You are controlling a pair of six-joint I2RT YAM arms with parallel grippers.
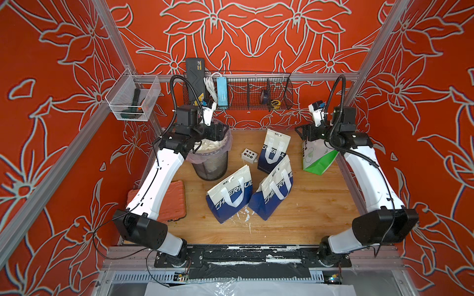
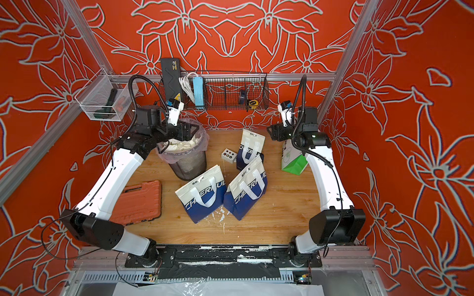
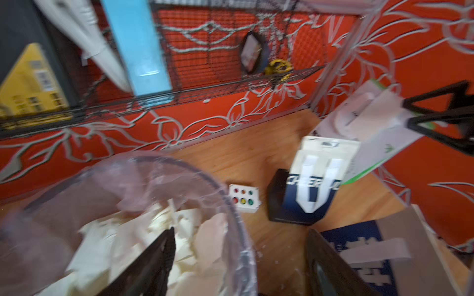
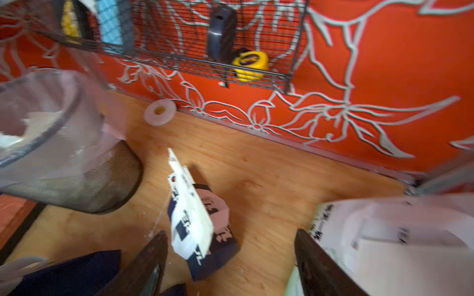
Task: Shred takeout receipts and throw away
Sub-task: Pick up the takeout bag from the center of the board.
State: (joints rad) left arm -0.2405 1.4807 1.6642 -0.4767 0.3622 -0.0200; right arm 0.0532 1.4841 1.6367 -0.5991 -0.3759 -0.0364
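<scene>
Lying below left jaws: receipts [image 3: 102, 246], apparently

I log three blue-and-white bags [image 1: 230, 197] clustered at centre, button box [image 1: 249, 155] just beside the farthest, green-and-white bag [image 1: 318, 160] right, orange case [image 1: 175, 200] left.

Left arm [image 1: 159, 176], right arm [image 1: 369, 176]: curved white link shells, black joint housings [image 1: 384, 225], looped black corrugated conduits [image 1: 343, 89], thin black wires.
</scene>
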